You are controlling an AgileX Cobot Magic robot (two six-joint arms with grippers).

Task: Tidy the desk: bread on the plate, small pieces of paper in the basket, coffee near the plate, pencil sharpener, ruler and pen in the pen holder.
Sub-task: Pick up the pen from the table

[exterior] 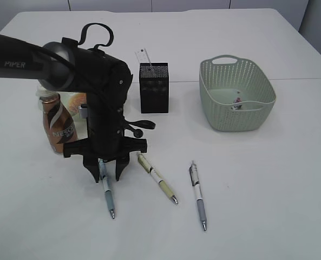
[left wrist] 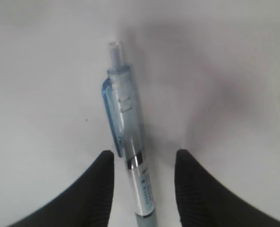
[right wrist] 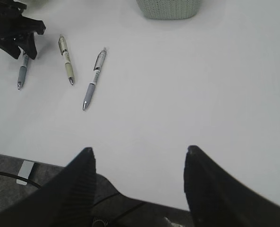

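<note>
Blue pen [left wrist: 130, 156] lies flat on the desk [exterior: 257, 179], directly under the left gripper [left wrist: 144, 163] — barrel between the half-open fingers [left wrist: 99, 182], long axis crosswise to the closing direction. Nothing gripped yet. Right gripper [right wrist: 139, 163] open, empty, well apart at the desk edge, so left arm is nearer.

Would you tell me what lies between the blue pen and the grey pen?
The yellow-green pen lies between the blue pen and the grey pen, shown in the exterior and right wrist views.
</note>
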